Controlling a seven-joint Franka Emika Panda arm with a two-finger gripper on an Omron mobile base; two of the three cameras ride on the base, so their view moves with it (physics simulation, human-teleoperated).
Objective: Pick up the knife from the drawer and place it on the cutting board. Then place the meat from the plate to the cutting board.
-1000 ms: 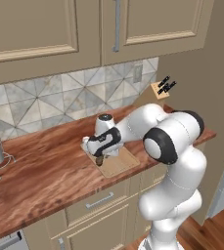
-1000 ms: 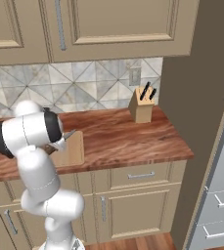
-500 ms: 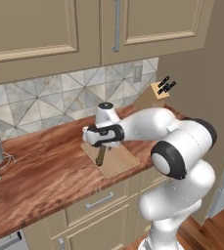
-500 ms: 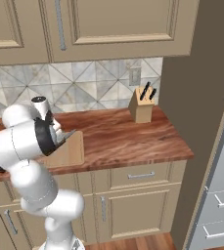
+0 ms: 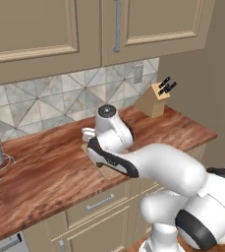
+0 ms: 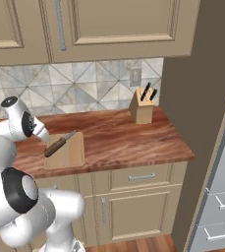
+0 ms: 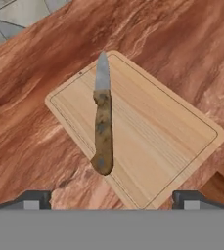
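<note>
Right base view, knife [image 6: 60, 143] on cutting board [image 6: 66, 152] (knife block [image 6: 142, 106] well apart)

Even, bright rendered light, soft faint shadows, no glare, coarse low-resolution textures, slight blur throughout

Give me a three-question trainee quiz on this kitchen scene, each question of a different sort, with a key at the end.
1. True or false: the knife lies flat on the cutting board, apart from the claw.
2. Multiple choice: where does the knife block stand? A) on the cutting board. B) on the counter by the tiled wall, near the counter's right end. C) inside an open drawer.
3. Fill in: in the hand view the claw's fingertips stand wide ____, with nothing between them.

Key: 1 true; 2 B; 3 apart (open).
</note>
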